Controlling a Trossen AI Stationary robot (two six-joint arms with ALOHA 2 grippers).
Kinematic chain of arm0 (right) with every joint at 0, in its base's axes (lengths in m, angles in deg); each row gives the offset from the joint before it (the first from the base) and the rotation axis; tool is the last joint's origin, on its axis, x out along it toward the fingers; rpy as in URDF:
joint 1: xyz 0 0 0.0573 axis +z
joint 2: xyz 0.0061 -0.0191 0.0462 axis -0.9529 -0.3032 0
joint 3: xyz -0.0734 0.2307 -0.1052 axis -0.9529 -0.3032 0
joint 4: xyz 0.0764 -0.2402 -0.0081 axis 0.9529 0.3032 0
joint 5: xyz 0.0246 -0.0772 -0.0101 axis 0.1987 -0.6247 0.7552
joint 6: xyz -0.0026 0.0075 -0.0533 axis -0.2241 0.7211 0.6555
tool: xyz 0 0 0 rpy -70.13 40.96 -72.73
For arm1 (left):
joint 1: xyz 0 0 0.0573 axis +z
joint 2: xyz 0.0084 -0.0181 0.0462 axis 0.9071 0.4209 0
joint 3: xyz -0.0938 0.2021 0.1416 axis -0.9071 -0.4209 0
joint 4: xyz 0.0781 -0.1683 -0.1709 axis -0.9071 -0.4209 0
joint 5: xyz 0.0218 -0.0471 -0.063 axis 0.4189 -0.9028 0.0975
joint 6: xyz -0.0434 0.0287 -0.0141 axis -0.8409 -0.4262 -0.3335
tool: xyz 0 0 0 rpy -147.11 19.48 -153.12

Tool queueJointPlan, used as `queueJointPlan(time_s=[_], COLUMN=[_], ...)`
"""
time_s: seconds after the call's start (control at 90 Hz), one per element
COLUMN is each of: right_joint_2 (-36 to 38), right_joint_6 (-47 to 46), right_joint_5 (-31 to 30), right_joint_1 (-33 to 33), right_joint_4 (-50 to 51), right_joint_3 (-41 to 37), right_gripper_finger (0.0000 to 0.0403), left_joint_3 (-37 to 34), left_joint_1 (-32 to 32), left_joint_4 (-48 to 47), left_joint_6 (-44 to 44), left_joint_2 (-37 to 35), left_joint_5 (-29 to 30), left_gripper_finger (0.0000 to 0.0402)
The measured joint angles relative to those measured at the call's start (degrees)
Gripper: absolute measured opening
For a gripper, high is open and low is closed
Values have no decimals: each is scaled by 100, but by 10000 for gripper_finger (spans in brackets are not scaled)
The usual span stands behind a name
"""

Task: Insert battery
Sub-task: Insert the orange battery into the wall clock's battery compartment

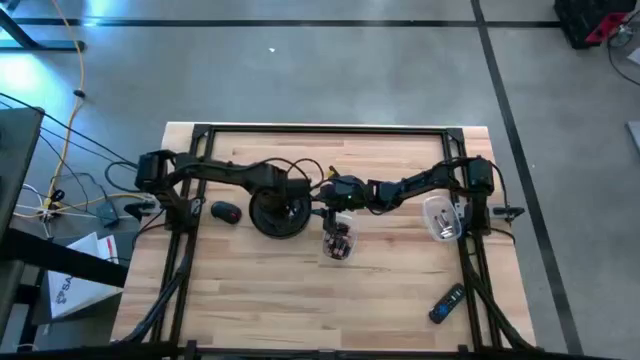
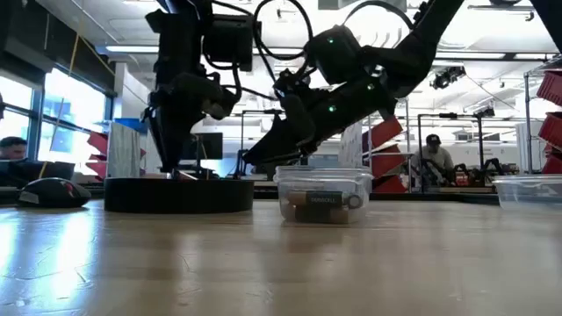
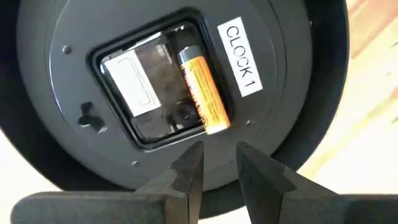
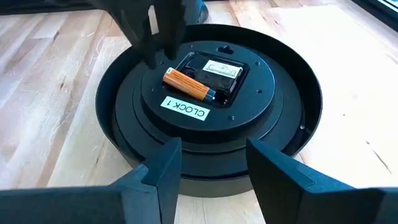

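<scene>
A round black clock (image 1: 278,212) lies face down on the table, its back labelled "CLOCK 1" (image 3: 241,59). An orange battery (image 3: 205,93) lies slanted in the clock's battery compartment (image 3: 149,81), one end resting up on the compartment's rim (image 4: 171,76). My left gripper (image 3: 217,165) hangs above the clock, pointing down. It is open by a narrow gap, close over that end of the battery. My right gripper (image 4: 211,165) is open and empty. It sits low beside the clock's right side, pointing at it.
A clear tub (image 2: 322,195) holding batteries stands just near-right of the clock. A black mouse (image 1: 226,212) lies left of the clock. A second clear tub (image 1: 443,218) is at the right, and a dark remote (image 1: 447,303) near the front right corner.
</scene>
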Motion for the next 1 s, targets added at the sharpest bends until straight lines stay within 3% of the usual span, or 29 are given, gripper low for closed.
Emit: queueJointPlan(time_s=[1.0], right_joint_2=[0], right_joint_6=[-3], right_joint_5=[17], right_joint_1=[-2], right_joint_4=[0], right_joint_3=[0], right_gripper_finger=[149], left_joint_3=[-4], left_joint_1=[15], left_joint_4=[266], left_joint_6=[206], left_joint_2=[111], left_joint_5=[794], left_gripper_finger=[76])
